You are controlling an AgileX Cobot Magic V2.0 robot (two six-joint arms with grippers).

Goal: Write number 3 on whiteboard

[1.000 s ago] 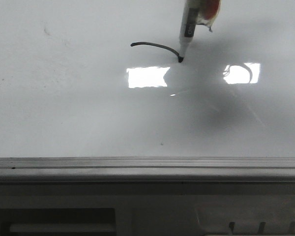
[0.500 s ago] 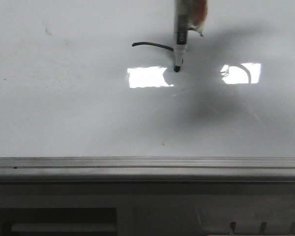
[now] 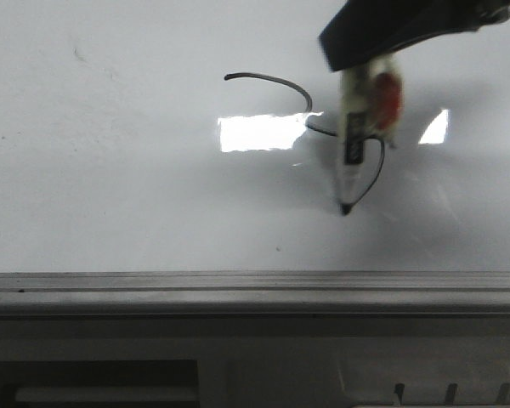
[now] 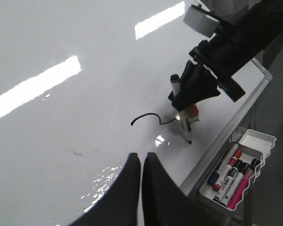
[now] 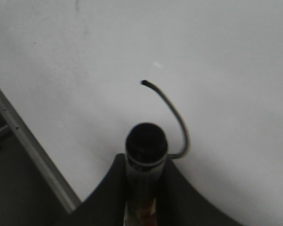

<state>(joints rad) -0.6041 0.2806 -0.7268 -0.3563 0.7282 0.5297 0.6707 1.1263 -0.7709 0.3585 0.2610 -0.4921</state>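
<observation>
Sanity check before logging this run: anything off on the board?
Nothing stands out. The 3 is half drawn, marker tip on the whiteboard; spare markers sit in the tray. Bright patches are glare.

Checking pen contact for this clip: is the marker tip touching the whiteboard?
Touching. In the front view the marker tip sits at the end of the fresh line of the number 3 on the whiteboard, no gap visible.

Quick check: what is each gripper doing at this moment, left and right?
Left gripper: shut, fingers pressed together, holding nothing.
Right gripper: shut on the marker, tip on the whiteboard.
</observation>
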